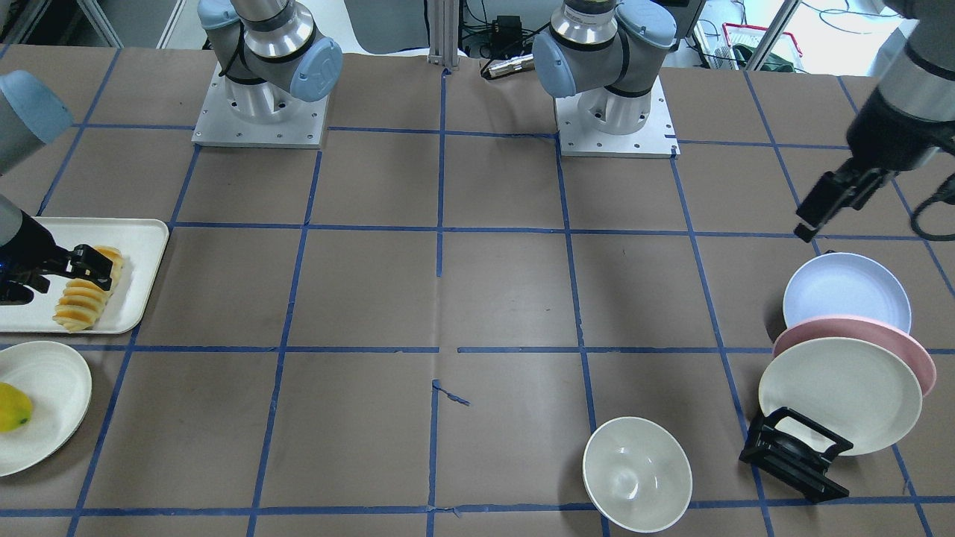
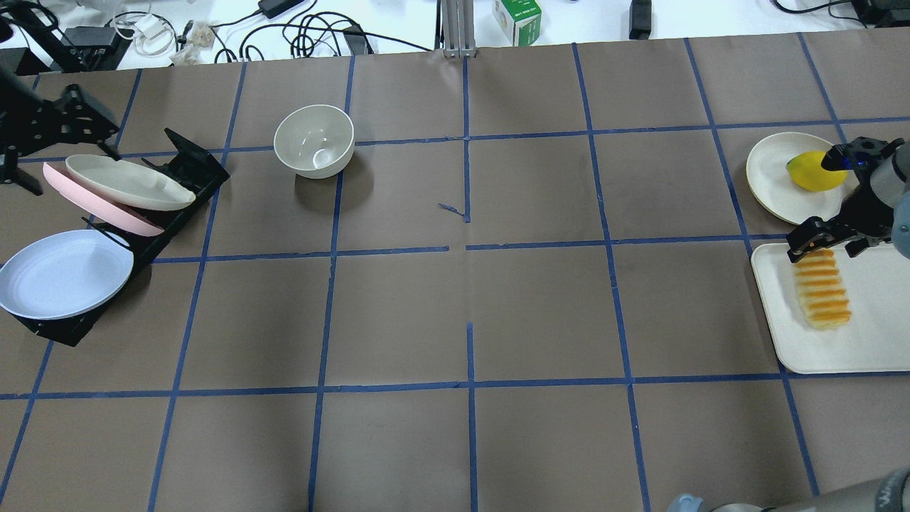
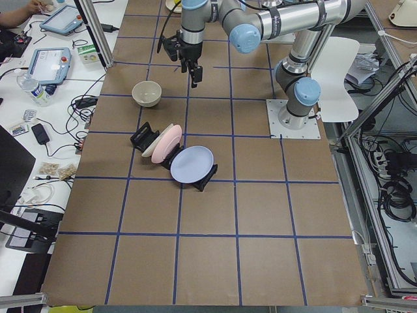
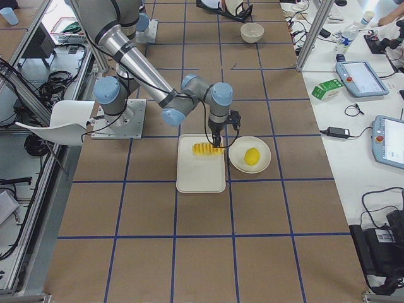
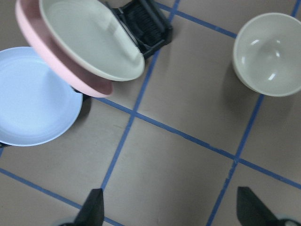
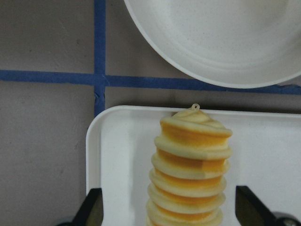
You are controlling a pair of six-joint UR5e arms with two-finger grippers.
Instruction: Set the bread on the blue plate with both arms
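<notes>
Bread (image 6: 190, 174) lies crosswise on a white tray (image 2: 874, 334) at the right edge of the overhead view, its ridged orange tops facing up. The right gripper (image 6: 170, 211) is down over the loaf's far end. In the wrist view its two fingers stand wide apart on either side of the slices, with white tray showing in the gaps, so it has hold of nothing. Just past the tray, toward the upper right of the overhead view, a small cream plate (image 2: 771, 174) carries a yellow fruit (image 2: 810, 171).

Well apart, at the left edge of that view, the blue plate (image 2: 64, 274) leans in a black rack (image 2: 185, 167) on the brown surface (image 2: 469, 313). A pink plate (image 2: 99, 206) and a cream plate (image 2: 128, 183) stand behind it in the same rack. The left gripper (image 5: 171, 212) hangs above bare surface near the rack, with its fingers spread wide and nothing between them. In its wrist view the three plates fill the upper left. A cream bowl (image 5: 268, 54) sits upright at the upper right, apart from the rack.
</notes>
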